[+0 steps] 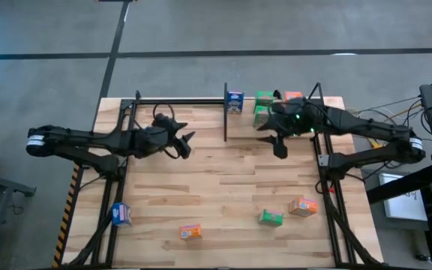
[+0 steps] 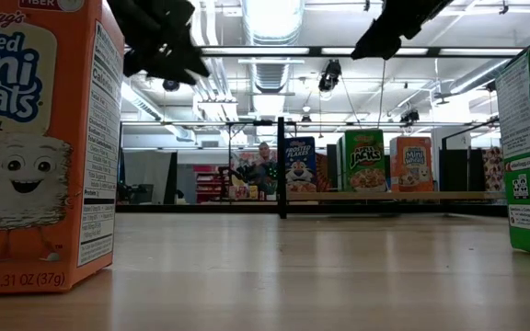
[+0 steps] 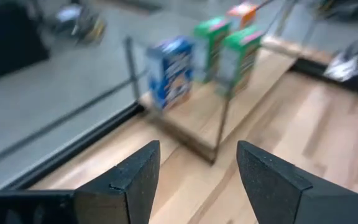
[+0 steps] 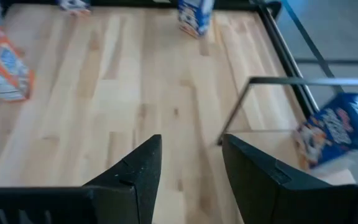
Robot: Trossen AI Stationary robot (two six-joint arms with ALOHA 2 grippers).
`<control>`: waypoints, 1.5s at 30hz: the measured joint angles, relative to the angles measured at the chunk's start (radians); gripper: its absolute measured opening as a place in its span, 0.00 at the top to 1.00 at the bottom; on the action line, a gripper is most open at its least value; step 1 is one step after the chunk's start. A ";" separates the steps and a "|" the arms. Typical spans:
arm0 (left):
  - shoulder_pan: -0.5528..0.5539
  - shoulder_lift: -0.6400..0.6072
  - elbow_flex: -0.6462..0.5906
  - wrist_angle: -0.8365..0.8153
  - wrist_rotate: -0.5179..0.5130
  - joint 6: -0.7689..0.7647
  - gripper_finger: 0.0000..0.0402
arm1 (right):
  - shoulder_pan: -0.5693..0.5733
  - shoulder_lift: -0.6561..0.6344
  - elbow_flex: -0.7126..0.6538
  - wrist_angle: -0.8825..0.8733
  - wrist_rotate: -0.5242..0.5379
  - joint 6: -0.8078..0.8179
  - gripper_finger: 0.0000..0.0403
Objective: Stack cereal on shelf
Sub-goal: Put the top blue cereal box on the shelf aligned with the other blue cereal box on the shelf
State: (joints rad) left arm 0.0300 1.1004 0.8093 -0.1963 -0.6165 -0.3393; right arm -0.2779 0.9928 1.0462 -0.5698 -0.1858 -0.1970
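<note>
In the high view, the shelf (image 1: 201, 101) is lying along the upper edge of the table (image 1: 223, 195), its black divider (image 1: 225, 112) standing near the middle of the frame. Just right of that divider a blue cereal box (image 1: 235, 101) is standing on the board, and further right two green boxes (image 1: 262, 105) and an orange box (image 1: 292, 97) are sitting close together, partly under the right arm. The right gripper (image 1: 276, 145) is hovering just below these boxes, right of centre, with its fingers apart and nothing between them; the right wrist view is showing only bare wood in the gap. The left gripper (image 1: 184, 142) is hanging left of centre, just left of the divider, its fingers spread and empty, pointing toward the shelf. Four more boxes are lying loose along the lower part of the frame: a blue one (image 1: 121, 214) at lower left, an orange one (image 1: 190, 232) below centre, a green one (image 1: 271, 217) and another orange one (image 1: 303, 206) at lower right, the last two near each other. In the low view, the shelved blue, green and orange boxes are standing upright in a row at mid-frame, right of the divider.
</note>
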 joint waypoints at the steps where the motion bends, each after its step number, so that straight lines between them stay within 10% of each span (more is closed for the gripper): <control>1: 0.010 0.000 0.024 -0.074 -0.001 -0.032 0.51 | 0.013 -0.013 -0.022 0.025 0.001 0.001 0.60; 20: 0.349 0.000 0.200 -0.948 0.241 -0.274 0.51 | 0.143 -0.093 -0.284 0.372 0.002 0.031 0.61; 45: 0.465 0.017 0.147 -1.061 0.297 -0.053 0.36 | 0.143 -0.094 -0.314 0.395 0.002 0.022 0.62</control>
State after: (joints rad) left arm 0.4948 1.1172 0.9559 -1.2570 -0.3196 -0.3922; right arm -0.1349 0.8989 0.7319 -0.1753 -0.1837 -0.1745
